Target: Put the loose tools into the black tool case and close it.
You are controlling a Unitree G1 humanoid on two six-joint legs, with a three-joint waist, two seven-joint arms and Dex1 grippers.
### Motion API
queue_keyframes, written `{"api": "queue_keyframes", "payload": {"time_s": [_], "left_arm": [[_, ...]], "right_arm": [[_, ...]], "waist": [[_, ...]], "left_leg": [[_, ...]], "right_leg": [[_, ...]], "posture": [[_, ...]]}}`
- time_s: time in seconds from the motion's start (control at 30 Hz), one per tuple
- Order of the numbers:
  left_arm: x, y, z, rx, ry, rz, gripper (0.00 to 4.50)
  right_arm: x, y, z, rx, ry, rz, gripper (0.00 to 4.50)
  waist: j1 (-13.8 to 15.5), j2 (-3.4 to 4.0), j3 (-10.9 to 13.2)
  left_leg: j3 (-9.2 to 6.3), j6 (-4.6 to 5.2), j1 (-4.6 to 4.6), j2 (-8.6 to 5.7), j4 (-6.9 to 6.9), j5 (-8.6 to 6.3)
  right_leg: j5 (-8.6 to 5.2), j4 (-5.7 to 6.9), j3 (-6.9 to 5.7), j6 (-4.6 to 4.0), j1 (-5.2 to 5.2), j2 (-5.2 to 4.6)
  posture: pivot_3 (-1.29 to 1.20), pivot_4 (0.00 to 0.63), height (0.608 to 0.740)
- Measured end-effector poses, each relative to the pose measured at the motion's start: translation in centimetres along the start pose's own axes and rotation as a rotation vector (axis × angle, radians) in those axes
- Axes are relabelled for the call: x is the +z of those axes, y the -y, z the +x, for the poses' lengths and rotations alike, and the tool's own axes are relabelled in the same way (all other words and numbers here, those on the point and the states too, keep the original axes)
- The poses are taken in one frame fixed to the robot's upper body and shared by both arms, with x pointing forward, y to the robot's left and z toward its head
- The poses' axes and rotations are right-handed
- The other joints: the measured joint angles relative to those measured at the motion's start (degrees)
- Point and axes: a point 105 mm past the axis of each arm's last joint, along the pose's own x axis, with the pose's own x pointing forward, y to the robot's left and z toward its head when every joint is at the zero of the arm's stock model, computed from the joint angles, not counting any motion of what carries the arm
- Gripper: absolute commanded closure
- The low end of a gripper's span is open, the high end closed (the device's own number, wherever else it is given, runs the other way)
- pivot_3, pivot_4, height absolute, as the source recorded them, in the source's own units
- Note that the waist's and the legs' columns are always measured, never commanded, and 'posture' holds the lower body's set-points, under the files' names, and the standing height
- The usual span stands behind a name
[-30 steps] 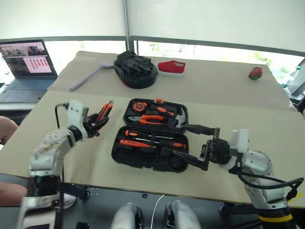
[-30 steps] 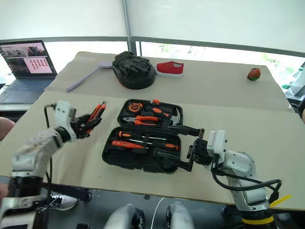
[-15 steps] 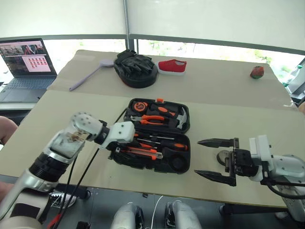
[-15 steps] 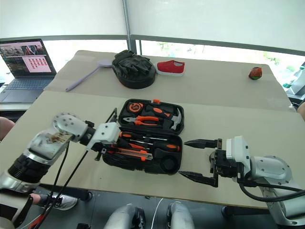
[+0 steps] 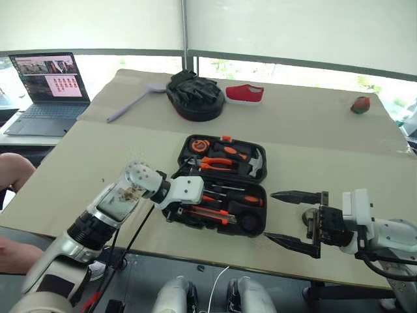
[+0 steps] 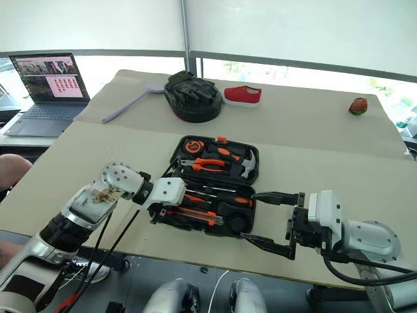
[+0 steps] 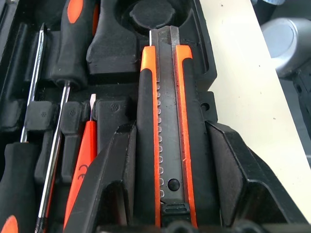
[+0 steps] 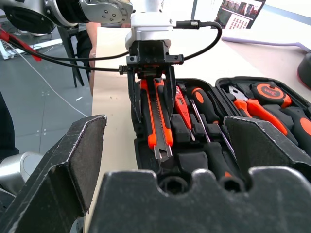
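Observation:
The black tool case [image 5: 264, 207] lies open on the table. Its far half holds pliers [image 5: 215, 161], a hammer and a tape measure. My left gripper [image 7: 170, 128] is shut on the orange-black utility knife [image 7: 167, 92], holding it low along the front row of the near half. Whether the knife rests in its slot I cannot tell. Beside it lie the thin orange screwdriver [image 7: 85, 160] and two black-and-orange handled screwdrivers [image 7: 73, 39]. My right gripper [image 5: 287, 218] stands open with nothing between its fingers, over the table just right of the case.
At the back are a black glove pile [image 5: 195, 96], a red shoe [image 5: 244, 93], a lilac long-handled utensil [image 5: 133, 103] and a small red-green object [image 5: 359, 104]. A laptop [image 5: 49, 81] stands far left. A person's bare legs show at the left edge.
My left gripper carried the knife from the left of the case, rightward and down, onto its near half and tipped downward. My right gripper drew back from the case's right edge.

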Motion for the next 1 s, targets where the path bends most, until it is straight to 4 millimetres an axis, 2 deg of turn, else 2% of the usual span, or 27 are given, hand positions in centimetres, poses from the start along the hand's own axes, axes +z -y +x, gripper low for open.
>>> {"api": "queue_keyframes", "payload": {"time_s": [0.3, 0.47, 0.73, 0.87, 1.0], "left_arm": [[-0.2, -0.1, -0.2, 0.011, -0.015, -0.038, 2.84], [0.2, -0.5, 0.2, 0.025, 0.026, -0.121, 2.84], [0.3, -1.1, -0.3, 0.057, 0.007, -0.104, 2.84], [1.1, -1.7, 0.3, 0.085, 0.06, -0.136, 2.84], [2.2, -2.4, -0.2, 0.109, 0.1, -0.148, 2.84]], "right_arm": [[0.0, 0.0, 0.2, 0.001, 0.006, 0.001, 0.0], [0.3, 0.2, 0.4, 0.004, 0.015, -0.009, 0.0], [0.0, 0.2, 0.4, -0.003, 0.016, 0.01, 0.0], [-0.1, 0.2, 0.3, -0.007, 0.016, 0.019, 0.0], [-0.5, 0.0, 0.2, -0.011, 0.005, 0.045, 0.0]], "waist": [[-0.2, 0.02, 0.0], [0.2, 0.02, 0.0], [-0.2, 0.01, 0.0], [0.0, -0.01, 0.0], [-0.1, -0.02, 0.0]], "left_leg": [[-0.02, 0.02, 0.03, 0.01, -0.01, 0.12], [-0.05, 0.19, -0.14, -0.01, 0.11, 0.06], [-0.05, -0.03, -0.49, -0.01, 0.31, 0.24], [-0.09, 0.06, -0.6, -0.02, 0.42, 0.19], [-0.09, 0.08, -0.66, -0.02, 0.44, 0.18]], "right_leg": [[0.09, 0.09, 0.01, 0.13, -0.02, 0.03], [0.11, 0.03, 0.0, 0.16, -0.05, 0.01], [0.18, 0.02, -0.01, 0.27, -0.26, 0.05], [0.2, 0.01, -0.06, 0.3, -0.28, 0.02], [0.23, -0.08, -0.06, 0.37, -0.28, 0.04]], "posture": [[0.0, 0.15, 0.74], [0.0, 0.15, 0.74], [0.0, 0.15, 0.74], [0.0, 0.15, 0.74], [0.0, 0.15, 0.74]]}}
